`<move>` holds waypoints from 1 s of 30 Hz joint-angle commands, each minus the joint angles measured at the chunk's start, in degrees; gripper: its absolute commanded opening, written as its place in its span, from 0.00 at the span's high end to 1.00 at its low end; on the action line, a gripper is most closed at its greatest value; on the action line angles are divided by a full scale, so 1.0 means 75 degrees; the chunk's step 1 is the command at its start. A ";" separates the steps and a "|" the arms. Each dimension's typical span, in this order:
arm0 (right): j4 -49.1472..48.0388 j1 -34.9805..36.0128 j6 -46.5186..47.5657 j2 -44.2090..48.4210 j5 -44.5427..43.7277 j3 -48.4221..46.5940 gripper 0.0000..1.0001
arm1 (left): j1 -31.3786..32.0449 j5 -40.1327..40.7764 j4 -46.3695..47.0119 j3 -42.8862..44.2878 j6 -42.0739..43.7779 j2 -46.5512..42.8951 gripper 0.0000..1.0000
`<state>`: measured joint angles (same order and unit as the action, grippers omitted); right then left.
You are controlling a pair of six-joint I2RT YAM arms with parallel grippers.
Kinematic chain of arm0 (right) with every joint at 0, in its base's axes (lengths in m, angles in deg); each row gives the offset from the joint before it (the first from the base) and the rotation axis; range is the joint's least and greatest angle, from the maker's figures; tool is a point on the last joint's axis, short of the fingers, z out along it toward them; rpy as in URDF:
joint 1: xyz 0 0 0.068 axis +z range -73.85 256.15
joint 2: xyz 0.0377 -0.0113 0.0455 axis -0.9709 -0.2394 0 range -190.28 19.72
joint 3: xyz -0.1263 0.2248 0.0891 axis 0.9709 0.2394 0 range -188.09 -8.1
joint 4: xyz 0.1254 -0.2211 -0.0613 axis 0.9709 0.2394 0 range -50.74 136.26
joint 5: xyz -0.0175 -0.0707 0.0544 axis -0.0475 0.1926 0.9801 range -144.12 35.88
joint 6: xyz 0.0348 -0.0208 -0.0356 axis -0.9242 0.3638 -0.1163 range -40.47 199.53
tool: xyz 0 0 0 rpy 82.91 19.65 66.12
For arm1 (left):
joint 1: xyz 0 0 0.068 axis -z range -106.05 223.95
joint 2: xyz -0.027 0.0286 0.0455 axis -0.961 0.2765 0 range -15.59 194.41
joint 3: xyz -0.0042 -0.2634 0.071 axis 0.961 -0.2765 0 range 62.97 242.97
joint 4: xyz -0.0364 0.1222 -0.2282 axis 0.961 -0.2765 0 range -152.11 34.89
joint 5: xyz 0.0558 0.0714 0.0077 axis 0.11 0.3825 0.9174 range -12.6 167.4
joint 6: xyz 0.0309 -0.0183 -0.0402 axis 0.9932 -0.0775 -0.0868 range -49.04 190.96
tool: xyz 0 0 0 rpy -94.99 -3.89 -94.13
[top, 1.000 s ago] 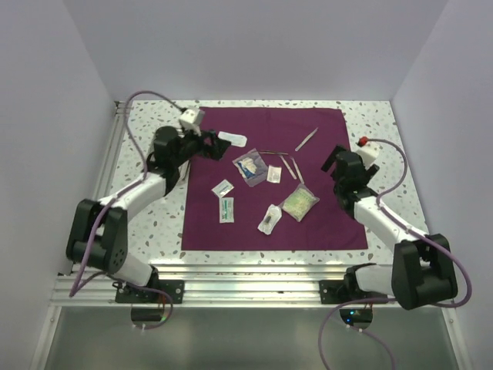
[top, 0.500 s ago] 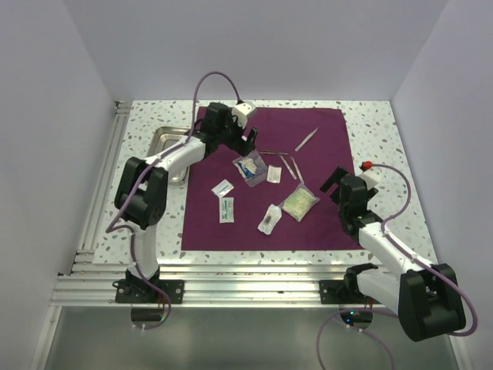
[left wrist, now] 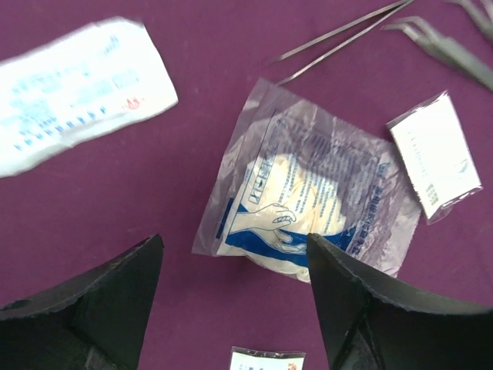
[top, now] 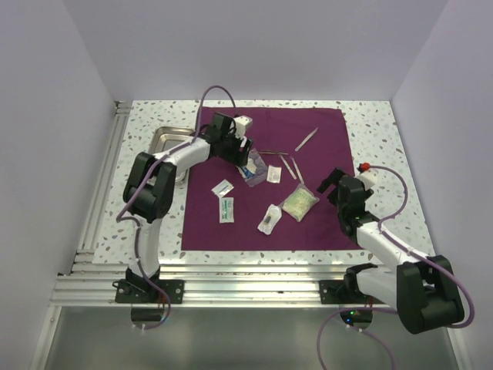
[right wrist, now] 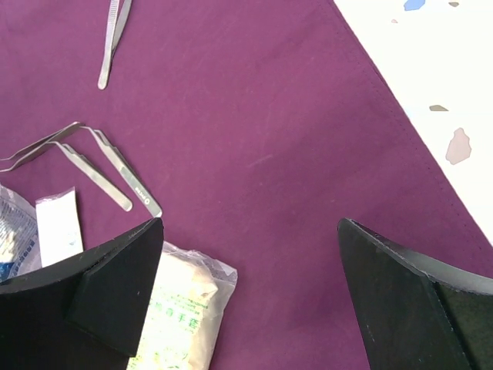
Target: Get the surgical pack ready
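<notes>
Hovering with the left gripper (left wrist: 231,258) just above a clear glove packet (left wrist: 316,200), jaws well apart and clasping nothing. Finds that packet toward 9 o'clock from the middle of the surgical pack (top: 308,231), spread flat as 1 purple sheet over the speckled table (top: 377,123). Finds the steel tray (top: 162,139) unwrapped on the table, just beside the sheet's 10 o'clock edge (partly hidden by the left arm). Holds the right gripper (right wrist: 250,231) low over the sheet's 3 o'clock side, jaws at full spread, empty. Shows in the right wrist view bent tweezers (right wrist: 100,166) at 9 o'clock, straight forceps (right wrist: 114,38) at 11 o'clock, a gauze packet (right wrist: 181,316) at 7 o'clock. Shows in the left wrist view 1 long white sachet (left wrist: 77,92) at 10 o'clock and 1 small sachet (left wrist: 435,154) at 2 o'clock.
</notes>
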<state>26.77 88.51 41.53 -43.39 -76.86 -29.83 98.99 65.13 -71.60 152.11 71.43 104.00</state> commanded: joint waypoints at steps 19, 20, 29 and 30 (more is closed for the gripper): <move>-0.0233 0.0004 0.0016 0.0036 0.0079 -0.0043 0.01 | -0.0045 -0.0941 -0.0789 0.0841 -0.0860 0.0754 0.99; -0.0233 0.0004 0.0016 0.0036 0.0079 -0.0043 0.01 | -0.0057 -0.0988 -0.0789 0.0841 -0.0883 0.0719 1.00; -0.0221 0.0004 0.0027 -0.0046 0.0114 -0.0113 0.01 | -0.0689 -0.1200 -0.0521 0.0034 -0.1375 -0.0686 1.00; -0.0221 0.0004 0.0039 -0.0058 0.0114 -0.0113 0.01 | -0.0806 -0.1200 -0.0404 -0.0385 -0.1538 -0.0896 1.00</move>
<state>26.16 88.51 41.59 -43.76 -75.62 -29.59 96.37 57.50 -76.47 152.85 63.21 105.62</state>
